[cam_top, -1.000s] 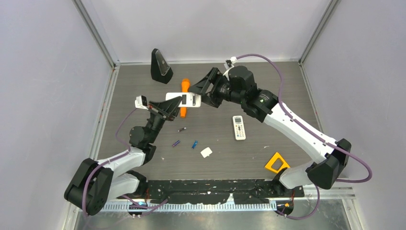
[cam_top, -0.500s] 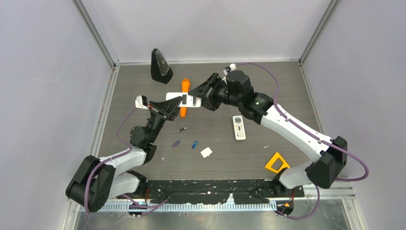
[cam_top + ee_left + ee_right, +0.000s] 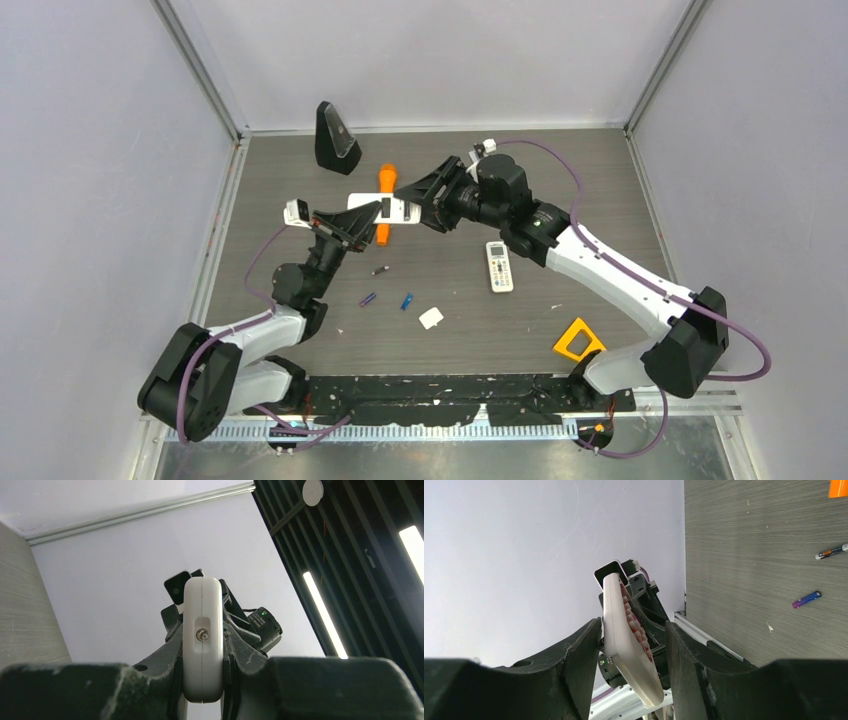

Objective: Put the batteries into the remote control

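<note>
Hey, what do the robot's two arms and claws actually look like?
Both the left arm and right arm have white shells on the long links, black joints and bulky black bases. A purple cable loops loosely along each. The left claw and right claw are black, with two wedge-shaped fingers; up close the pads look matte and scuffed.

The left gripper pinches the white remote (seen end-on).

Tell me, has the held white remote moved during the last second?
No. The held remote still crosses the orange cylinder at the same spot.
</note>
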Available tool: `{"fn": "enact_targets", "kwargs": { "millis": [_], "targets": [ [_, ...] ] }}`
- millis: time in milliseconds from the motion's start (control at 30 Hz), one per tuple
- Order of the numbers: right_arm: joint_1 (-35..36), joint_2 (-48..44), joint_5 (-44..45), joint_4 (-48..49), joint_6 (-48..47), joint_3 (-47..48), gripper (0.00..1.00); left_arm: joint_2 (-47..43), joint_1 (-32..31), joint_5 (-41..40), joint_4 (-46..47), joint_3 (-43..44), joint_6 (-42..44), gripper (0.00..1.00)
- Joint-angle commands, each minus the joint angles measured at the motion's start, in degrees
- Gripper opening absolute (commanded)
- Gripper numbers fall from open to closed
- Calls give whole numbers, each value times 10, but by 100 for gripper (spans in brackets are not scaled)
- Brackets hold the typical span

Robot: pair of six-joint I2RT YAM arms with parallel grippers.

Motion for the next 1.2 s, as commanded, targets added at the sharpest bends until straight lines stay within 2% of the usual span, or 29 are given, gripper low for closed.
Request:
{"fn": "enact_targets", "kwargs": {
  "millis": [0, 633, 933, 1167],
  "targets": [
    [-2, -25, -5, 40, 22, -18, 54, -6, -1, -19, 50, 11, -20, 0],
    [-2, -22, -47, 65, 38, -39, 49, -10, -1, -17, 50, 24, -22, 0],
    [-2, -23, -70, 80, 48, -64, 36, -16, -1, -26, 51, 25, -26, 0],
    [-2, -23, -81, 82, 46, -75, 30, -24, -1, -41, 51, 24, -41, 0]
  ]
}}
